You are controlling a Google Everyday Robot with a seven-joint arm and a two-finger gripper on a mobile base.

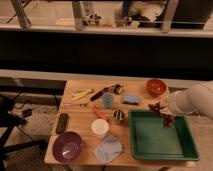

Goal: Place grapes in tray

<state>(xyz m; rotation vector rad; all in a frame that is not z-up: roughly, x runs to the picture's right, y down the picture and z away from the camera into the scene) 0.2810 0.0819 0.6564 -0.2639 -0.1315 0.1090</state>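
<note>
My jaws, one pair, hang over the far right corner of the one green tray (159, 141), which sits at the surface's (80, 116) near right corner. I count one bunch of grapes (163, 113), one white cup (100, 128), one purple bowl (67, 147), one red-orange bowl (156, 87), one black bar (62, 123) at the left edge, and one blue cloth (108, 148), near, and one blue sponge, far.

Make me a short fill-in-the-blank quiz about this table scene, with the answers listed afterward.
1. The gripper hangs over the far right corner of the ____ tray.
2. The grapes are at the ____, above the tray.
3. The white cup stands to the ____ of the tray.
4. The bowl at the table's near left corner is ____.

Answers: green; gripper; left; purple
</note>
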